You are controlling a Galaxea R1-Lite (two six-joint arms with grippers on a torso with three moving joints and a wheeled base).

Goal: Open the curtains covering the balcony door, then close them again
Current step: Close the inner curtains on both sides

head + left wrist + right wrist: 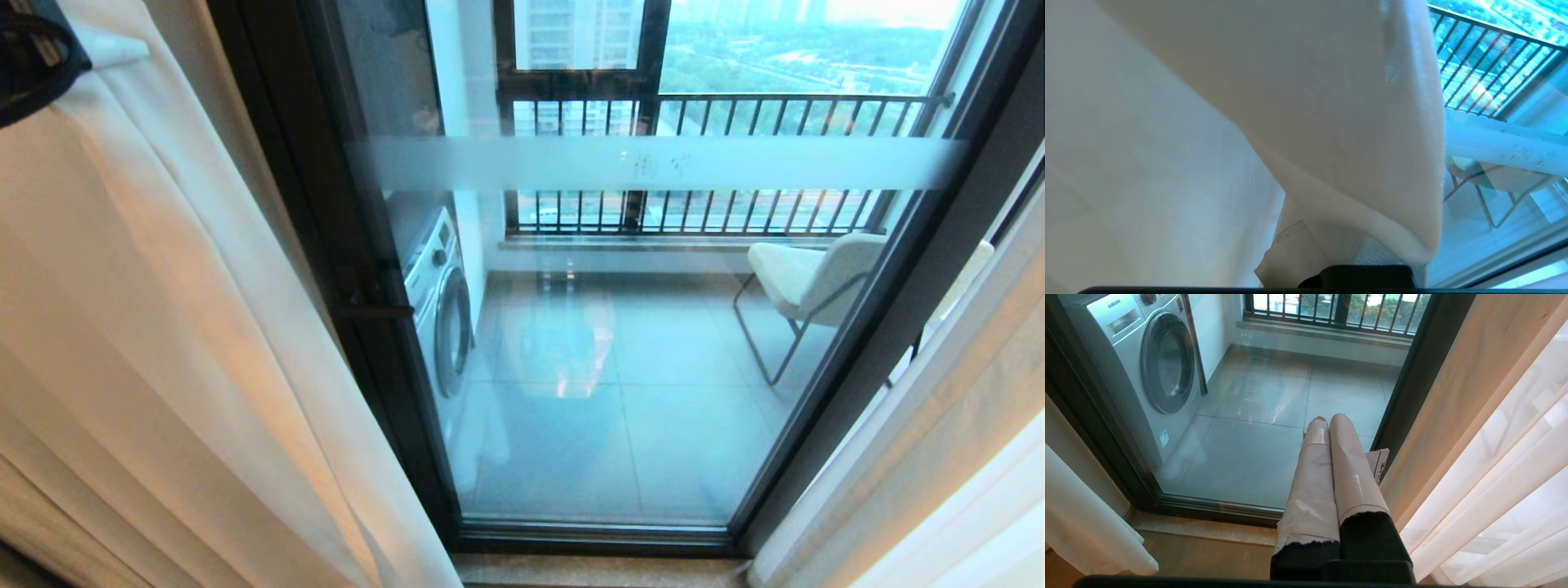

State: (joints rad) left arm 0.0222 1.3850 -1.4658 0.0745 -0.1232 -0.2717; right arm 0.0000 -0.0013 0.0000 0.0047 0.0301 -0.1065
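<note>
The balcony door [620, 367] stands uncovered in the middle of the head view, its frosted band [653, 163] crossing the glass. The left curtain [163, 327] hangs gathered at the left. My left gripper [49, 65] is high at the top left corner, shut on a fold of it. In the left wrist view the sheer fabric [1331, 122] drapes over the fingers and hides them. The right curtain [939, 457] hangs at the right edge. My right gripper [1329, 418] is low before the door sill, shut and empty, beside the right curtain [1494, 457].
Behind the glass stand a washing machine [437, 310] at the left, a pale chair [808, 278] at the right and a black railing [718, 106] at the back. A stone threshold [604, 572] runs under the dark door frame [865, 367]. A thicker beige drape [1453, 375] hangs beside the right frame.
</note>
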